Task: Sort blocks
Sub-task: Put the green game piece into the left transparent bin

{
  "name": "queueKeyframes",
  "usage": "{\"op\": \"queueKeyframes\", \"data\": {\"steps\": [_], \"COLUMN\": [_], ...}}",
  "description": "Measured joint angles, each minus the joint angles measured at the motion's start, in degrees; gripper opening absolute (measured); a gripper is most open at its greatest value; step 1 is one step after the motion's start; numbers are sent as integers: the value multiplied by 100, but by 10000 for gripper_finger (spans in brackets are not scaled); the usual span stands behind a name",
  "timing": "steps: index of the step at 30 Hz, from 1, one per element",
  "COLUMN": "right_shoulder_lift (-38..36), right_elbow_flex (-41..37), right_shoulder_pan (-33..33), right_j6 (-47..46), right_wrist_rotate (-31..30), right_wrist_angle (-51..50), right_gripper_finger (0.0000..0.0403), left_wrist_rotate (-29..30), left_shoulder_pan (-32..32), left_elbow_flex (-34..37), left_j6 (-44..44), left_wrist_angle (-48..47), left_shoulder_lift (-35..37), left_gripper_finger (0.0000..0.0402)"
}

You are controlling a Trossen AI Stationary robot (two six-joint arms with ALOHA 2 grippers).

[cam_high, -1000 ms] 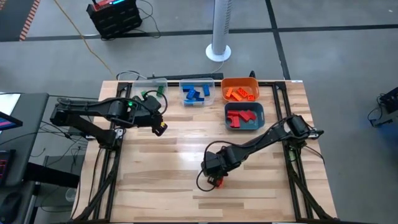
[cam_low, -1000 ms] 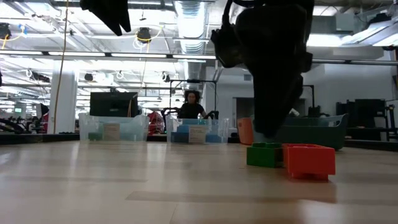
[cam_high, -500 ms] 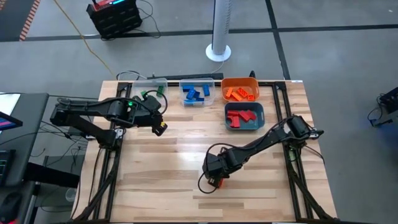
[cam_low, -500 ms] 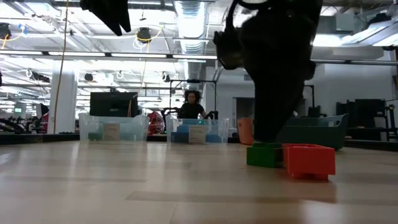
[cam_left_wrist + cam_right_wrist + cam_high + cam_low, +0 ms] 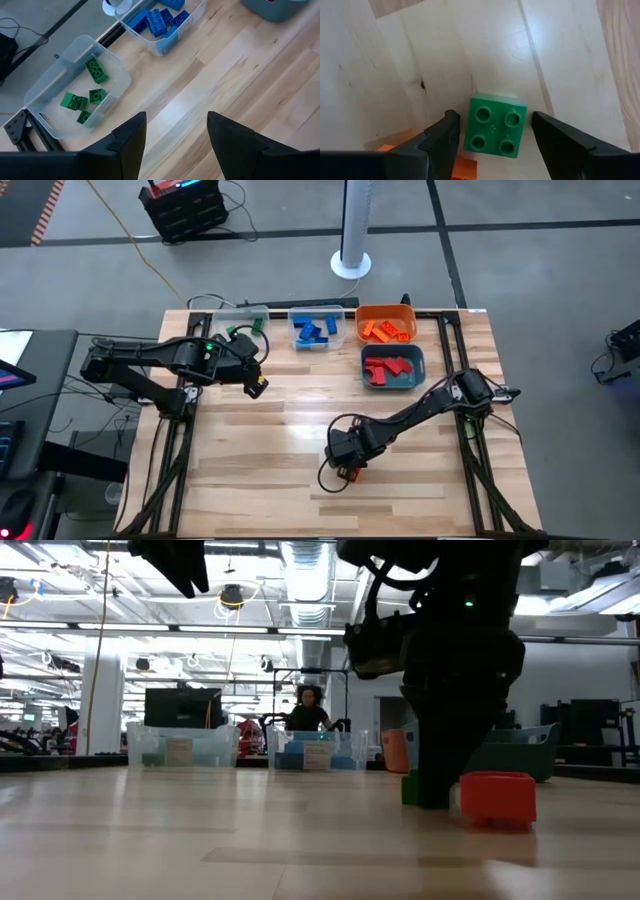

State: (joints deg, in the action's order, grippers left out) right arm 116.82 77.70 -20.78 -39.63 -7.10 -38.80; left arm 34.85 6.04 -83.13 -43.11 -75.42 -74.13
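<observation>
A green four-stud block (image 5: 495, 131) lies on the table near its front edge, with a red block (image 5: 497, 798) right beside it. My right gripper (image 5: 493, 116) points down over the green block and is open, one finger on each side of it with a thin gap to either side. In the low view the fingers (image 5: 435, 775) reach down to the table and hide most of the green block (image 5: 409, 787). My left gripper (image 5: 176, 117) hangs open and empty above the table's left part, near the clear bin of green blocks (image 5: 75, 85).
Along the far edge stand a clear bin with green blocks (image 5: 240, 320), a clear bin with blue blocks (image 5: 317, 330) and an orange bin with orange blocks (image 5: 386, 325). A teal bin with red blocks (image 5: 392, 368) sits just in front of the orange one. A person is in the room beyond.
My right gripper has come down over the green block and rolled a little. In the low view its fingers now reach the table and cover most of the block. Both blocks lie where they were.
</observation>
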Motion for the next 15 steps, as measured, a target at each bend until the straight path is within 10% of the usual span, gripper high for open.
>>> {"op": "queueKeyframes", "data": {"steps": [8,15], "right_shoulder_lift": [-77,-106], "right_elbow_flex": [-17,-25], "right_shoulder_pan": [96,181], "right_j6": [323,730], "right_wrist_rotate": [-44,-58], "right_wrist_angle": [-60,-76], "right_gripper_finger": [253,155], "left_wrist_rotate": [0,-4], "left_shoulder_pan": [0,0], "left_elbow_flex": [0,0], "left_j6": [46,18], "left_wrist_angle": [-26,-18], "left_shoulder_lift": [0,0], "left_gripper_finger": [203,203]}}
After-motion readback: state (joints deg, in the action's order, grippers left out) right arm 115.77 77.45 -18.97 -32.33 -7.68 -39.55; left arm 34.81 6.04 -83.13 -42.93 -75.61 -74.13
